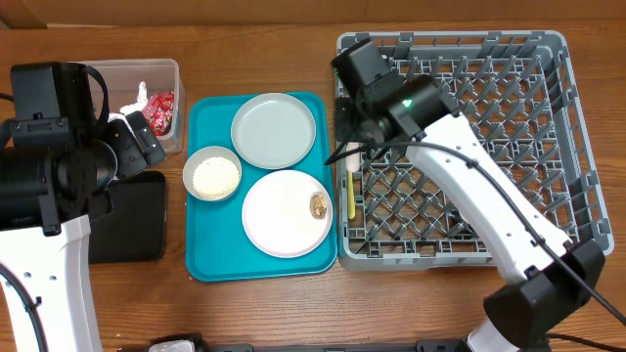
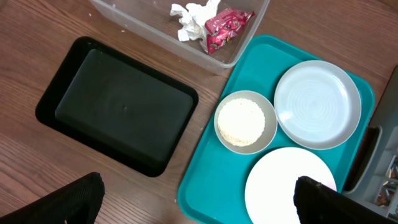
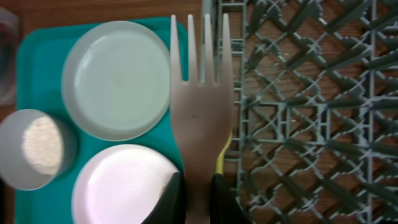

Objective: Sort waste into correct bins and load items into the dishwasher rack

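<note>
**White fork [image 3: 202, 118] gripped at the teal tray's edge**

The right gripper [image 3: 198, 198] is clamped on the fork's handle. It holds the fork over the edge of the teal tray [image 1: 210, 264] that meets the dishwasher rack [image 1: 548, 117]. Just past that edge, the yellow spoon [image 1: 351, 191] lies inside the rack.

On the tray sit the pale plate [image 1: 279, 220] carrying a brown scrap [image 1: 319, 204], the small grey bowl [image 1: 212, 174] of rice grains [image 2: 240, 121], and the grey plate [image 1: 274, 130].

Off the tray's opposite side, the left gripper [image 2: 193, 205] hovers with its jaws wide apart and empty. It is above the black tray [image 2: 118, 102]. The clear tub [image 1: 166, 73] beside the black tray holds a crumpled tissue [image 2: 193, 18] and a red wrapper [image 2: 225, 25].
</note>
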Motion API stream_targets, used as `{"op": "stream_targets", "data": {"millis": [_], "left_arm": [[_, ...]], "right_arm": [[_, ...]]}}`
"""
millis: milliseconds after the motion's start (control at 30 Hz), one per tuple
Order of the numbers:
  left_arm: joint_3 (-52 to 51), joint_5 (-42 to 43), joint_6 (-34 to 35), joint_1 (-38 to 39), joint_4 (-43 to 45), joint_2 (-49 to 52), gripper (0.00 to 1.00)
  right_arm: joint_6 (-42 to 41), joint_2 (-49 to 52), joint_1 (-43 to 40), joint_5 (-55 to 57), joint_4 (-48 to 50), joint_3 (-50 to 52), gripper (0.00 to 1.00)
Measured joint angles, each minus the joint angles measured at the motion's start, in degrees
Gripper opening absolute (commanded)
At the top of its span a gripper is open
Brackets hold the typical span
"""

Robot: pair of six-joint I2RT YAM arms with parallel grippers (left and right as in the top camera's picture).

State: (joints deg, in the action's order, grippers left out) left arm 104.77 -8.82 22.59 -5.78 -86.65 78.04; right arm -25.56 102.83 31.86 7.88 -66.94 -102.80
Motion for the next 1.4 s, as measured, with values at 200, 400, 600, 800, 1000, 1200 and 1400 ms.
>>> {"op": "stream_targets", "data": {"millis": [200,400,600,800,1000,1200,1400], "left_arm": [[0.0,-0.02,0.0,0.0,0.0,0.0,1.0],[0.0,0.0,0.0,0.0,0.0,0.0,1.0],[0.0,-0.02,0.0,0.0,0.0,0.0,1.0],[0.0,0.79,0.72,0.0,0.0,0.0,1.0],[0.0,8.85,2.69,0.0,0.92,0.0,1.0],[0.0,17.51,2.62,0.94,1.07,0.04,1.0],[0.0,16.94,2.34,8.92,-0.61,0.37,1.0]], "right_arm": [[4.13,1.99,-1.53,-0.17,2.49,5.53,0.16],[6.78,4.02,-1.92,-1.49,3.78,7.93,0.59],[7.37,3.96,-2.1,-1.79,0.85,7.04,0.6],[3.87,-3.02,-2.14,-2.8,-0.02,5.51,0.67],[1.36,-19.61,-2.14,-3.69,-0.72,3.91,0.91],[1.2,-32.98,-2.19,-2.45,-8.28,2.95,1.0],[2.27,-35.3,-2.21,-1.66,-11.87,2.95,1.0]]}}
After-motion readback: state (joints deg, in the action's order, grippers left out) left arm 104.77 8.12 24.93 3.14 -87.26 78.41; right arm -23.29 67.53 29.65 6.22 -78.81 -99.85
